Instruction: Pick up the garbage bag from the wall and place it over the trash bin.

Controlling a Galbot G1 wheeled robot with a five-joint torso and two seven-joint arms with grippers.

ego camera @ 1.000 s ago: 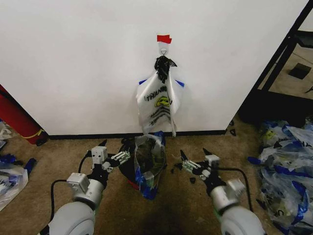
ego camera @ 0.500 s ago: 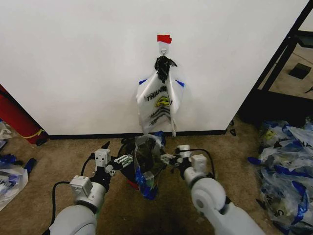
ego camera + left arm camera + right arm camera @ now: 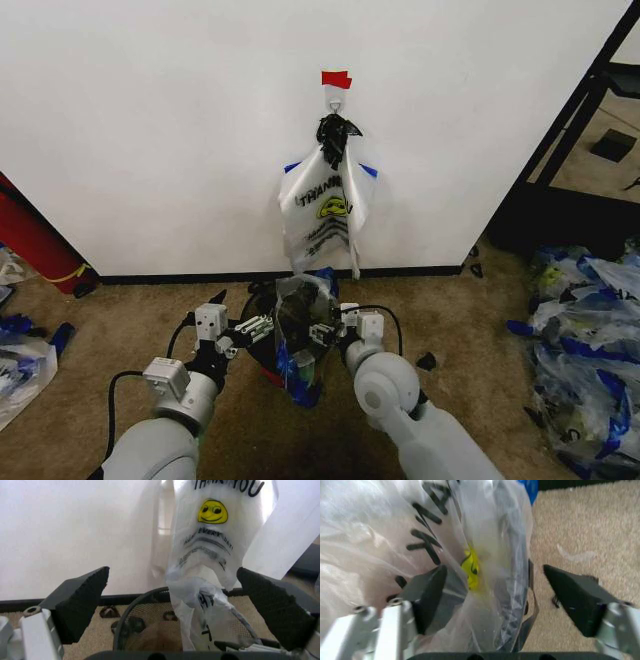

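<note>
The garbage bag, see-through with blue edges, stands bunched up in the black trash bin on the carpet below the wall. My right gripper is open at the bag's right side. In the right wrist view its fingers straddle a fold of the garbage bag with the yellow print. My left gripper is open just left of the bin. The left wrist view looks between its dark pads at the bin's mesh rim and the bag.
A whiter bag with black lettering hangs from a hook under red tape. Heaped clear-and-blue bags lie at the right, by a black frame. A red cylinder leans at the left.
My right arm has swung left from the open carpet to the bag, its gripper now straddling the plastic. The left gripper has hardly moved.
</note>
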